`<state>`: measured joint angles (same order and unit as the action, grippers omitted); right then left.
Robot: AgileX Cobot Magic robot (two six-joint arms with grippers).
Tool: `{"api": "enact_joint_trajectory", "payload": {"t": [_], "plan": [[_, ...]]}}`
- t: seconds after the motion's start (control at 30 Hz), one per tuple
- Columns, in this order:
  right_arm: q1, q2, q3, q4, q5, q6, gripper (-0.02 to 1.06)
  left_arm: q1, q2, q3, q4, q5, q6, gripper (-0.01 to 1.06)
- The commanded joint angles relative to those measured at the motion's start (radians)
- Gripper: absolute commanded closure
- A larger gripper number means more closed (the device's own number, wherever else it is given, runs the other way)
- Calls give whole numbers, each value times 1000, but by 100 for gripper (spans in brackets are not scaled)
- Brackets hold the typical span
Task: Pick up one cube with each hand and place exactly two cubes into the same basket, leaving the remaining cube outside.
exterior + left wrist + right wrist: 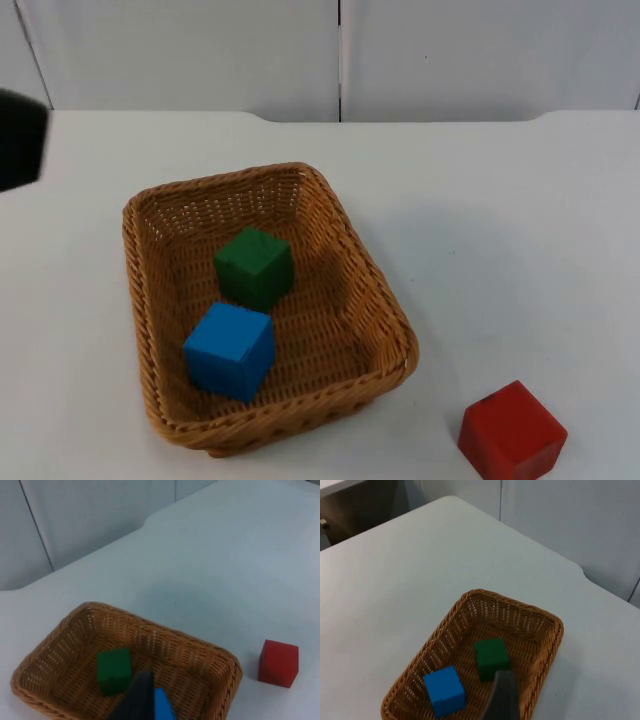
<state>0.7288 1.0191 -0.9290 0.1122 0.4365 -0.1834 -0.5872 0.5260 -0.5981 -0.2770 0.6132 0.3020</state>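
White bench (520, 220) fills most of the top view, and a grey wall (200, 50) stands at the far end. Nearest, at the lower right of the frame, a red cube (512, 432) sits on the bench, well apart from the basket. A little further in, at the lower middle, is a brown woven basket (385, 300). Two cubes lie inside it. The blue cube (230, 350) is at the near end, and the green cube (254, 266) is just behind it, very close to it.

Both arms are pulled back and moving. A black bit of the left arm (20, 138) shows at the upper left edge of the frame.

From the left wrist view, the left pincer (136, 700) is high up and back from the basket (45, 652), with the green cube (114, 671), the blue cube (163, 706) and the red cube (278, 663) below. One cannot tell if it is spread or pressed together.

From the right wrist view, the right pincer (503, 696) is also high up and back from the basket (545, 645), with the green cube (491, 658) and the blue cube (444, 690) below. One cannot tell its state either.
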Motion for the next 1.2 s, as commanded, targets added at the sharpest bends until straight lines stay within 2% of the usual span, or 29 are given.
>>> {"api": "enact_joint_trajectory", "payload": {"t": [0.0,0.13,0.27,0.3,0.47,0.5,0.6,0.67,0.87,1.17], "plan": [[1,-59,35,3,-12,-7,39,-4,-54,-8,10,34,-4,5],[1,-141,92,5,0,-7,39,-4,-121,-8,33,67,-18,5],[1,-255,178,5,12,-7,39,-4,-188,-8,115,154,-103,5],[1,-255,178,5,12,-7,39,-4,-188,-8,115,154,-103,5],[1,-407,255,5,75,-5,39,-4,-239,-8,145,306,-158,5],[1,-407,255,5,75,-5,39,-4,-239,-8,145,306,-158,5],[1,-489,275,5,139,3,39,-4,-269,-8,147,377,-168,5],[1,-514,275,5,159,14,39,-4,-275,-8,147,382,-171,5],[1,-643,275,1,247,18,39,-4,-376,-6,246,436,-280,5],[1,-744,275,-4,337,44,39,-4,-526,-6,277,456,-302,5]]}}
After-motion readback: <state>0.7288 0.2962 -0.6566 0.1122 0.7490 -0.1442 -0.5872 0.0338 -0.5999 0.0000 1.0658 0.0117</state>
